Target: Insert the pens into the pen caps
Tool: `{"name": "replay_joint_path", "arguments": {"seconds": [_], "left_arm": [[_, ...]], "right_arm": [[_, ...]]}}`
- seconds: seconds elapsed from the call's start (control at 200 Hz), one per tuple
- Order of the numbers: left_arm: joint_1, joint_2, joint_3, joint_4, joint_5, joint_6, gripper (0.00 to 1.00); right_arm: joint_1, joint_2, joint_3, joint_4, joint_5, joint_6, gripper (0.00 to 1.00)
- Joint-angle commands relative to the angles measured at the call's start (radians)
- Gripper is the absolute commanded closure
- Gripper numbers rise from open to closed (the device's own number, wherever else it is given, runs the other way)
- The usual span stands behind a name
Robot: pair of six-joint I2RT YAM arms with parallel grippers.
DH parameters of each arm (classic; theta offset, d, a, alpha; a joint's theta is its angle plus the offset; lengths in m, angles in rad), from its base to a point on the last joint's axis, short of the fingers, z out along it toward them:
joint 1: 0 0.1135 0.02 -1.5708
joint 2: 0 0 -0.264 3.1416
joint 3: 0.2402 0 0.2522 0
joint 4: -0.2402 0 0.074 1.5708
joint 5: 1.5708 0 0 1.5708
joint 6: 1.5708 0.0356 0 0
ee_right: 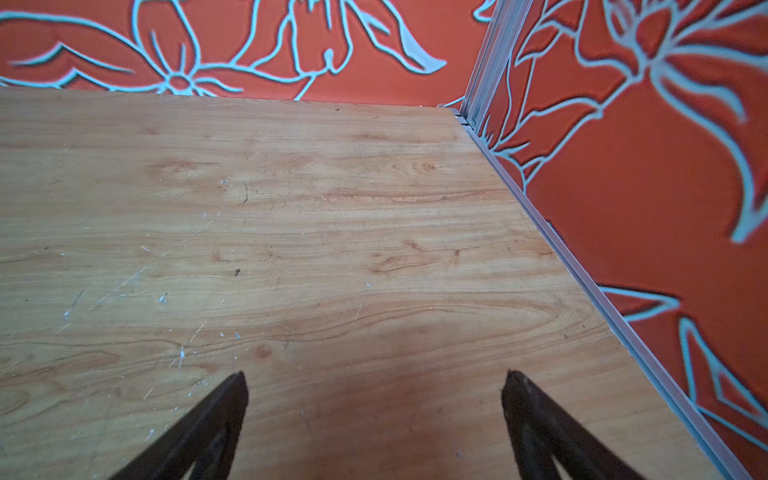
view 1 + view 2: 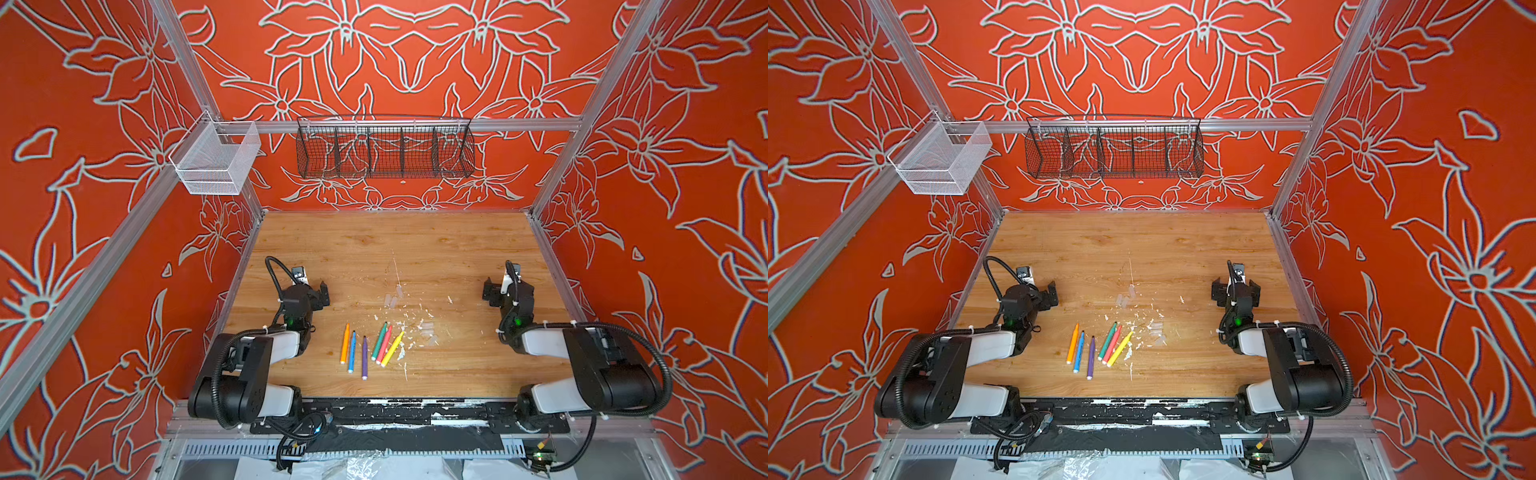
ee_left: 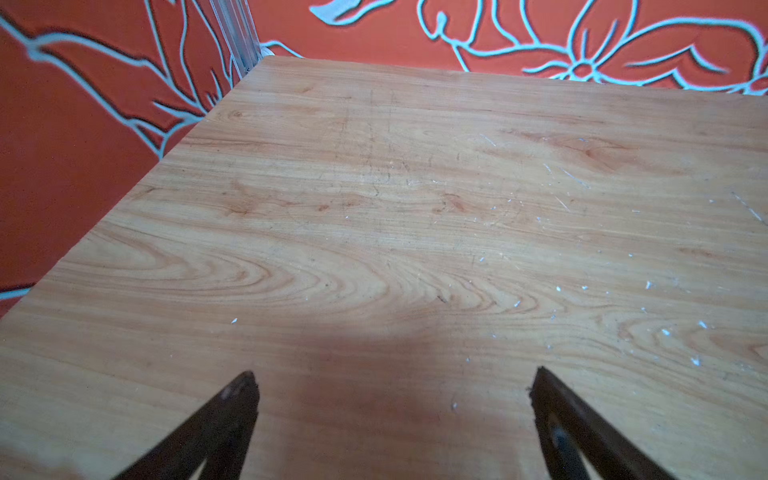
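Fully spread, empty, left pincer (image 3: 394, 372), right pincer (image 1: 375, 373)

Bright, even light; soft shadows on table (image 3: 374, 249); wrist-view edges blurred, distorted.

The caps (image 2: 389, 300) were faint, clear blurs on the table (image 2: 457, 257) in both top views, too small to count among the white flecks (image 2: 449, 299). The wrist views' edges cut off the left tool (image 3: 392, 378) and right tool (image 1: 374, 380).
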Motion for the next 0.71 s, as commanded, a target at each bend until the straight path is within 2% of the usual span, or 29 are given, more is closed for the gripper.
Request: {"name": "replay_joint_path", "arguments": {"seconds": [0.0,0.7], "left_arm": [[0.002,-0.005,-0.003,0.029,0.137,0.069,0.01],[0.009,0.000,0.011,0.009,0.126,0.054,0.01]], "right_arm": [[-0.003,0.004,0.005,0.017,0.020,0.007,0.02],[-0.004,0.004,0.005,0.017,0.020,0.007,0.03]]}}
